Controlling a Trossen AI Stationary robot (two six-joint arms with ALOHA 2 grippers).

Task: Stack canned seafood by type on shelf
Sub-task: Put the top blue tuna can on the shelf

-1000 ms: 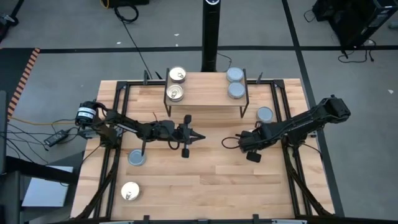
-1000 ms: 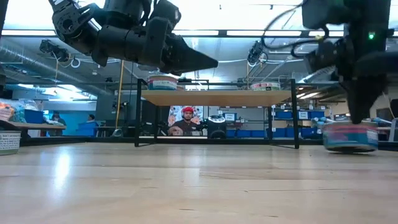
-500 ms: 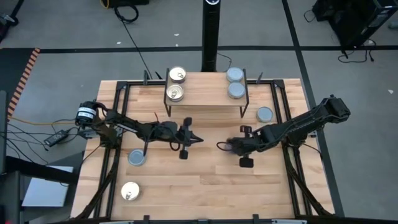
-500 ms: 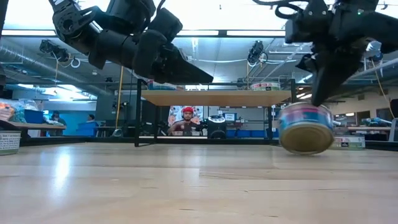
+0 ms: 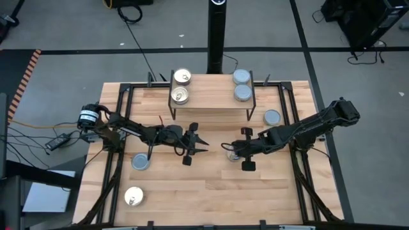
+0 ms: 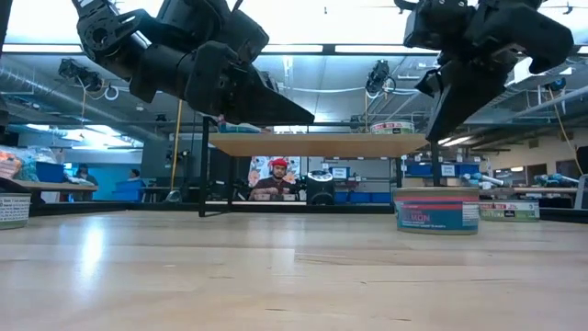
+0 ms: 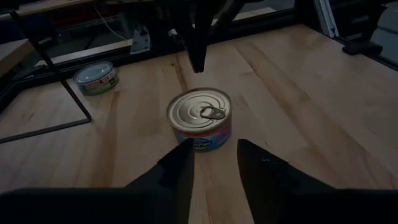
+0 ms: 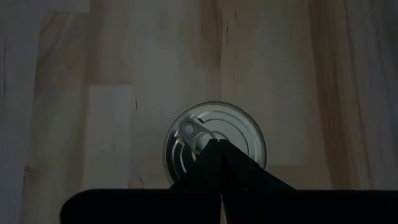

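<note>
A tin of canned seafood with a gold pull-tab lid (image 7: 200, 118) stands upright on the table's middle (image 6: 436, 210). My left gripper (image 7: 214, 146) is open just left of it, its fingers level and pointing at the tin without touching. My right gripper (image 6: 434, 136) is shut and hangs above the tin (image 8: 214, 134), clear of the lid. The shelf (image 5: 211, 105) stands at the far middle, with two gold-lidded tins (image 5: 181, 86) on its left end and two grey-lidded tins (image 5: 242, 85) on its right end.
A grey-lidded tin (image 5: 272, 117) sits on the table right of the shelf. Another grey-lidded tin (image 5: 140, 161) and a gold-lidded one (image 5: 133, 196) lie near the left edge. A black post (image 5: 216, 38) rises behind the shelf. Bare wood lies near the front edge.
My right gripper, shut, has gone toward the table's left and risen. The tin has moved with it from the right side to the middle, tipped on the way, and now stands upright. My left gripper has opened.
</note>
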